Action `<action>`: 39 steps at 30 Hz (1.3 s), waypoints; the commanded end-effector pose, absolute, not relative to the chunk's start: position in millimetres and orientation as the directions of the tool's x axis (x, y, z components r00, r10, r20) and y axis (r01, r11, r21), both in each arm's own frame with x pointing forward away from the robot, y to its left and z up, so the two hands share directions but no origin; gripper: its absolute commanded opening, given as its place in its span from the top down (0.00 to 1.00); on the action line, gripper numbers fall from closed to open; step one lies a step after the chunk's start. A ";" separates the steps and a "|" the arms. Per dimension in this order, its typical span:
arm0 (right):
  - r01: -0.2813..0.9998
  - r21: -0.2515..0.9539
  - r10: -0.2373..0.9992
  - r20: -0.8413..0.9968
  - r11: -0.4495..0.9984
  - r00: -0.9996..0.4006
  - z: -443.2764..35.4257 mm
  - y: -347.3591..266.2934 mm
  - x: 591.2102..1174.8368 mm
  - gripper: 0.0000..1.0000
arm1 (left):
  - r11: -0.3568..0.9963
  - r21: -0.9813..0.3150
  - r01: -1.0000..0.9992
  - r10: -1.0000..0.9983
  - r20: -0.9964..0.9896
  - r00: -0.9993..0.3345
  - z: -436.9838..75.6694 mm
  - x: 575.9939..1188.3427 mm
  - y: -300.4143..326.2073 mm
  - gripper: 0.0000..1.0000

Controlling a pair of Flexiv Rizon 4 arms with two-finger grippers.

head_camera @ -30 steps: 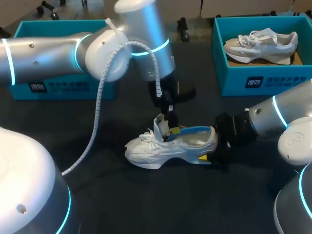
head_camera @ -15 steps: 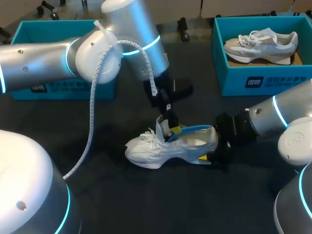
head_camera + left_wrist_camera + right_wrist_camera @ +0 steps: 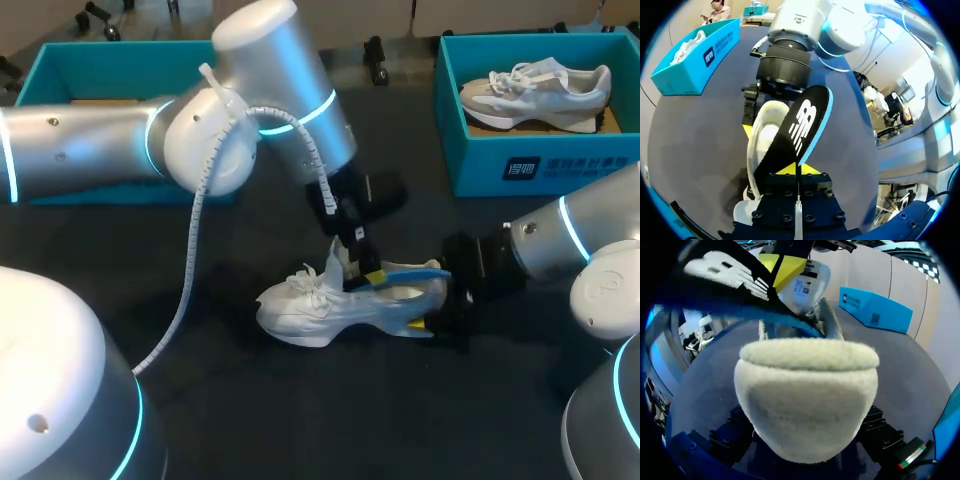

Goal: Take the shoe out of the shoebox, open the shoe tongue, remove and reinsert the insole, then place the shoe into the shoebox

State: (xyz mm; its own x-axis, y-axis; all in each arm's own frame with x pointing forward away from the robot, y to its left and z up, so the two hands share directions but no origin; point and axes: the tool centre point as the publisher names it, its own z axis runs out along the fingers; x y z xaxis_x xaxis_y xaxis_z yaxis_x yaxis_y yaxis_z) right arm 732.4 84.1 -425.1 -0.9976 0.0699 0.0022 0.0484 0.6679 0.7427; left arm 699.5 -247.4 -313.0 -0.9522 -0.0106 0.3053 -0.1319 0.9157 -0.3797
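Both my grippers are holding tight. My left gripper (image 3: 797, 169) pinches the insole (image 3: 801, 127), which sticks out ahead of it over the shoe (image 3: 760, 145); my right gripper (image 3: 432, 312) squeezes the shoe's heel from both sides.

Shoe (image 3: 335, 305) mid-desk (image 3: 300, 420); insole (image 3: 412, 270) half out of it in left claw (image 3: 368, 274), right claw (image 3: 435, 322) on the heel. Behind: left shoebox (image 3: 120, 52); right shoebox (image 3: 480, 160) with second shoe (image 3: 535, 88) inside.
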 end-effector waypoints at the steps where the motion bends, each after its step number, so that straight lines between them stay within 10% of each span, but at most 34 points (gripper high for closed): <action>1: 0.049 0.740 0.072 0.001 0.671 -0.997 -426.8 86.0 732.0 1.00 | 0.910 -0.395 -0.130 -0.001 0.312 -0.950 -310.5 701.8 -245.7 0.89; 6: 0.049 0.740 0.072 0.001 0.671 -0.997 -426.8 86.0 732.0 1.00 | 0.901 -0.418 -0.115 0.017 0.299 -0.954 -305.9 699.5 -244.8 0.55; 39: 0.049 0.740 0.072 0.001 0.671 -0.997 -426.8 86.0 732.0 1.00 | 0.793 -0.565 0.228 0.193 -0.121 -0.974 -324.9 707.6 -279.8 0.58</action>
State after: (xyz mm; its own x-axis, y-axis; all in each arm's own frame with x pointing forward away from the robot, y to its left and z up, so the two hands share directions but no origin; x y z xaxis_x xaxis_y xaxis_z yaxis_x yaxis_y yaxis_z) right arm 732.4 84.3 -425.1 -0.9975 0.0699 0.0023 0.0485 0.6677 0.7429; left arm 707.4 -274.9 -318.5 -0.9738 0.1938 -0.1190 0.2269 0.7949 -0.5627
